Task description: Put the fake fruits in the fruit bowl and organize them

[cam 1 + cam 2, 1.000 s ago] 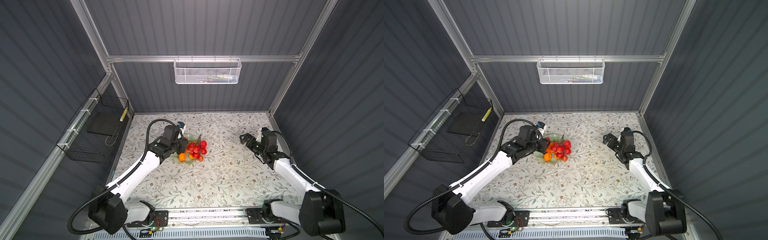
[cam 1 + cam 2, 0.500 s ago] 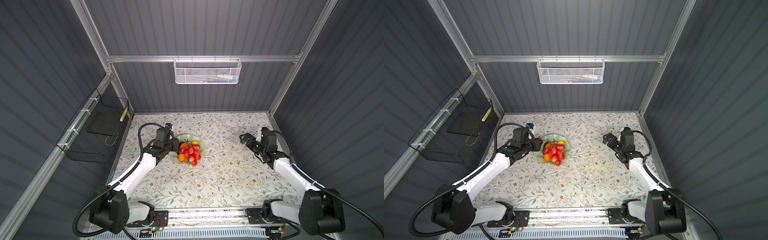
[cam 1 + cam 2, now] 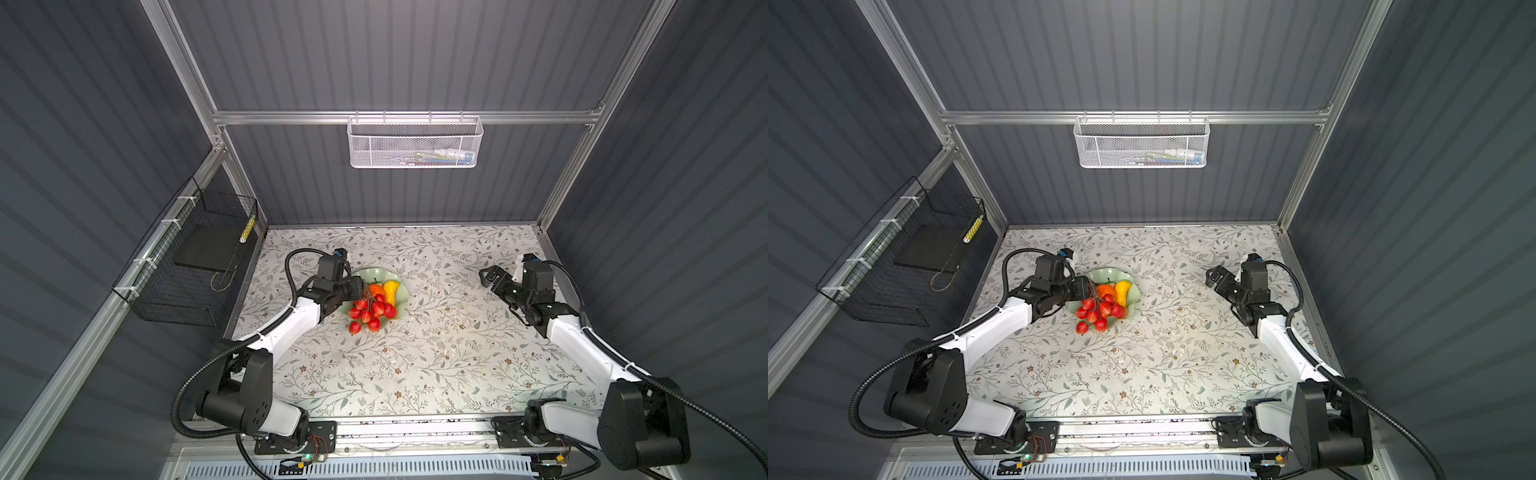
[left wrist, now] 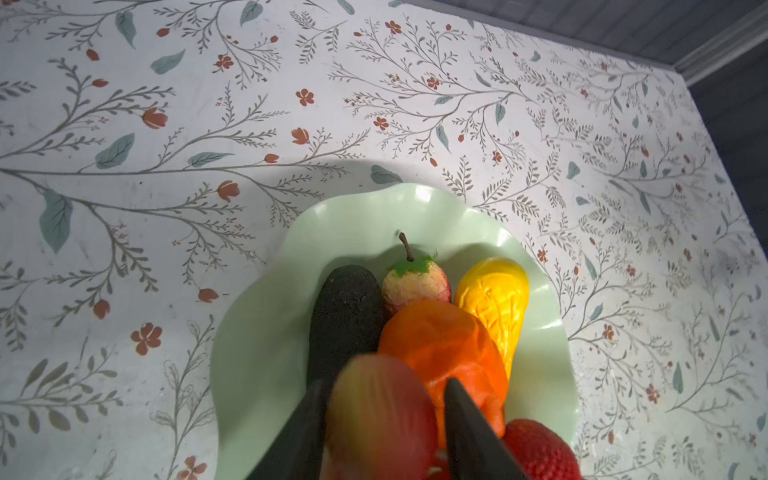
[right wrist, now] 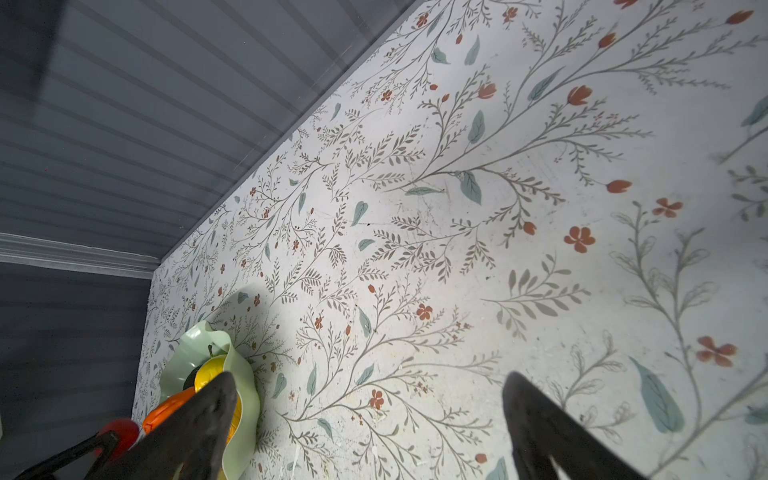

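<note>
The pale green fruit bowl (image 3: 376, 273) (image 3: 1109, 274) (image 4: 266, 332) sits left of the table's middle. In it lie a dark avocado (image 4: 345, 311), a strawberry (image 4: 415, 284), a large orange (image 4: 440, 345) and a yellow squash (image 3: 391, 289) (image 4: 494, 299). The bunch of red fruits (image 3: 371, 313) (image 3: 1100, 312) lies across the bowl's near rim, some fruits on the table. My left gripper (image 3: 360, 289) (image 4: 386, 380) hovers at the bowl's left side, jaws parted, with a blurred fruit loose between them. Far to the right, my right gripper (image 3: 488, 277) (image 5: 370, 374) is open and empty.
A white mesh basket (image 3: 415, 143) hangs on the back wall. A black wire basket (image 3: 195, 257) is fixed to the left wall. The floral table top (image 3: 436, 357) stretches between the arms and toward the front rail.
My left gripper drew back to the left with the fruit bunch, which now rests over the bowl's near rim, and its jaws have parted. The right arm has not moved.
</note>
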